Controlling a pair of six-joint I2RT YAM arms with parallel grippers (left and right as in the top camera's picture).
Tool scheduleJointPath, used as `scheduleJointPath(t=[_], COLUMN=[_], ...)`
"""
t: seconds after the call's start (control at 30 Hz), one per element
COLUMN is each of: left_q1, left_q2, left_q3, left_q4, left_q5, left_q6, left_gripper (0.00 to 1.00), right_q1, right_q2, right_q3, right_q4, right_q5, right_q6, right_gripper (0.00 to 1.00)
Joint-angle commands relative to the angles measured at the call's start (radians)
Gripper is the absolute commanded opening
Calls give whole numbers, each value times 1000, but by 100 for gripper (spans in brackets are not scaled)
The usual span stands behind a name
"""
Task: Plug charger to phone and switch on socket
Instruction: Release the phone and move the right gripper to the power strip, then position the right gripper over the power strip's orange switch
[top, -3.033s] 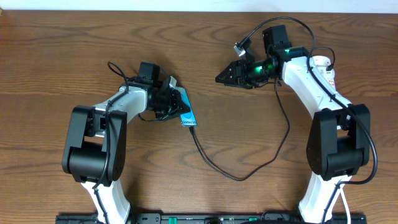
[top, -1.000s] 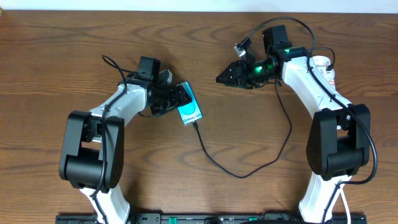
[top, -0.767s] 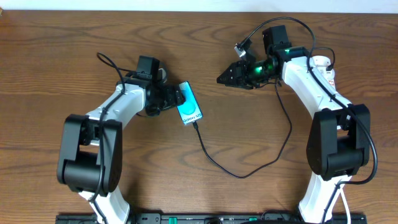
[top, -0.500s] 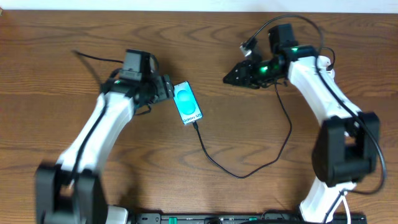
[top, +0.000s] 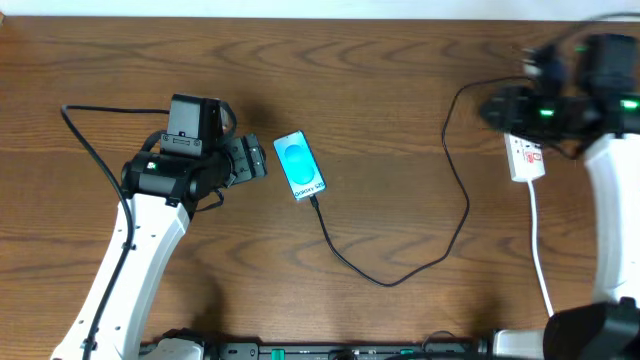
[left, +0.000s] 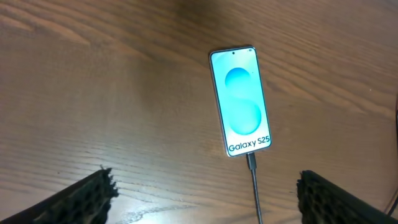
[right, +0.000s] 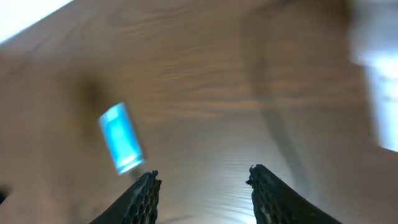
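The phone (top: 300, 165) is lying flat on the bench (top: 380, 60), screen up and glowing cyan (the left wrist view is showing "Galaxy S25" across its lower part). In that view it is sitting ahead of the left fingers (left: 87, 196), over the gap between them and touching neither. From overhead those fingers are hovering just beside one long edge of the phone, apart from it. They are standing wide open, with only bare wood and the charger cable between them.

The connector (left: 250, 160) is sitting in the phone's bottom end, the end nearer the left fingers in the wrist view. From it the charger cable (top: 385, 283) is trailing back between the fingers. Seen from overhead, it is looping across the bench and climbing toward the right fingers (right: 142, 199), where its far end is disappearing into blur.

The socket (top: 527, 160) is lying well apart from the phone, close by the right fingers. Its upper end is hidden under that arm, and its white cord (top: 540, 250) is running off toward the robot's base. I cannot tell how its switch is set.

The right fingers are standing parted and gripping nothing. Their wrist view is smeared (the phone is only a blue streak far ahead of them).
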Motion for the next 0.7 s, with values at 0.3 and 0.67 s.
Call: scheduleJointPath(t=[0.3,0.67], left_q1=[5,5], left_q2=[10,10], left_q3=[9,9], left_q4=[-3,-3], left_q5=[-13,-13], left_q6=[14,14], left_gripper=[99,99], right_q1=[-312,-346], right_q2=[201,430], right_q3=[0,0], right_q4=[0,162], right_q5=[150,212], right_q6=[-7,-6], right_gripper=[48,49])
